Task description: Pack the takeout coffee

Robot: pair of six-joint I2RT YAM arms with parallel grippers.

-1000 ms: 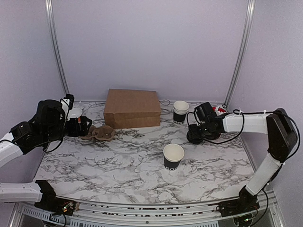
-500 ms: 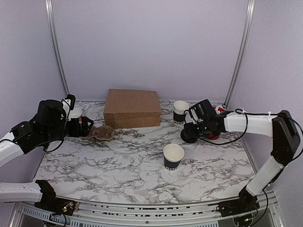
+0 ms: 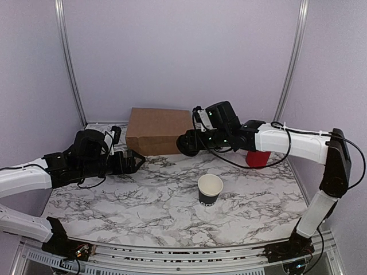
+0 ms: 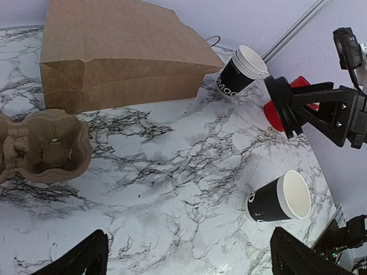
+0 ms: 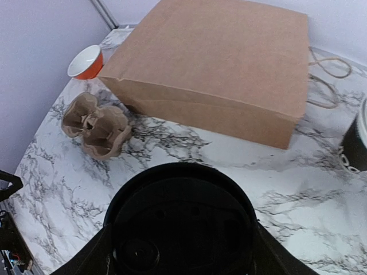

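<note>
The takeout coffee cup [image 3: 210,189] stands open and upright on the marble, black outside and white inside; the left wrist view shows this cup [image 4: 279,199] at lower right. Its round black lid [image 5: 180,223] fills the right wrist view, held flat between the fingers of my right gripper [image 5: 180,255]. In the top view my right gripper [image 3: 186,142] hovers with the lid [image 3: 184,143] in front of the brown bag, up and to the left of the cup. My left gripper [image 3: 136,160] is wide open and empty, left of the cup, with its fingers [image 4: 80,260] over bare marble.
A brown paper bag [image 3: 159,130] lies flat at the back. A cardboard cup carrier [image 4: 43,146] sits left of it, with an orange bowl [image 5: 86,61] beyond. A stack of black cups [image 4: 241,70] and a red cylinder [image 3: 258,157] stand at the right.
My right arm has carried the lid leftward from beside the red cylinder to in front of the bag. My left arm has swung from the far left toward the middle.
</note>
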